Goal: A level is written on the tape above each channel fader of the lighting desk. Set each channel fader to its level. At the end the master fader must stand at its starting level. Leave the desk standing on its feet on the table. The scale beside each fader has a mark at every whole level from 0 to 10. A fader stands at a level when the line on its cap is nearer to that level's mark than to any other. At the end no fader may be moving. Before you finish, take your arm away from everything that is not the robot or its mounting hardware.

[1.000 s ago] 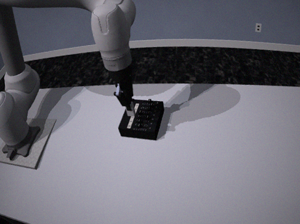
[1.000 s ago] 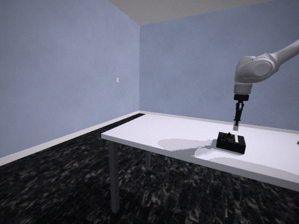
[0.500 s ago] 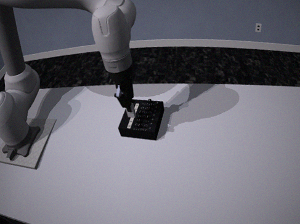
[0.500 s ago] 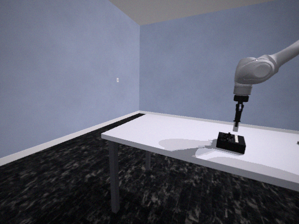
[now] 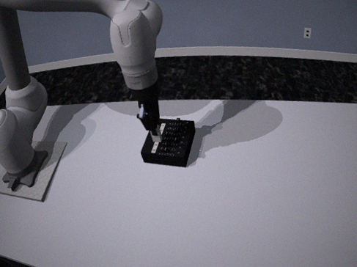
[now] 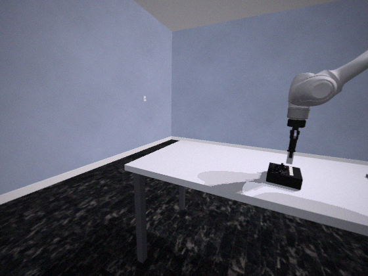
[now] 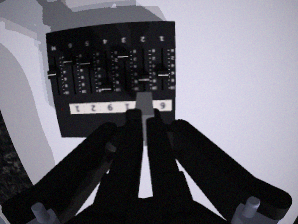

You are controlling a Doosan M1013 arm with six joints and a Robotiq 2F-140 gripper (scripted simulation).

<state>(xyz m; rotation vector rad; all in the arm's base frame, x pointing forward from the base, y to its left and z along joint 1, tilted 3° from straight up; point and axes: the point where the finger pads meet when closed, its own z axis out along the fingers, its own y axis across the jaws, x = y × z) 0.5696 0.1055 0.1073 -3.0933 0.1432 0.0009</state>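
The black lighting desk [image 5: 168, 143] stands on its feet on the white table, and also shows in the exterior view [image 6: 284, 175]. In the wrist view the desk [image 7: 113, 79] shows several faders side by side, their caps at differing heights. A white tape strip [image 7: 120, 107] with small numbers runs along the desk's near edge; I cannot read the numbers. My gripper [image 7: 144, 104] is shut and empty, pointing straight down. Its tips [image 5: 155, 137] hang a little above the tape strip, in line with the second fader from the right [image 7: 144, 82]. The tips cover part of the tape.
The arm's base [image 5: 15, 159] stands on a grey plate at the table's left end. The table's far edge runs just behind the desk, with dark floor beyond it.
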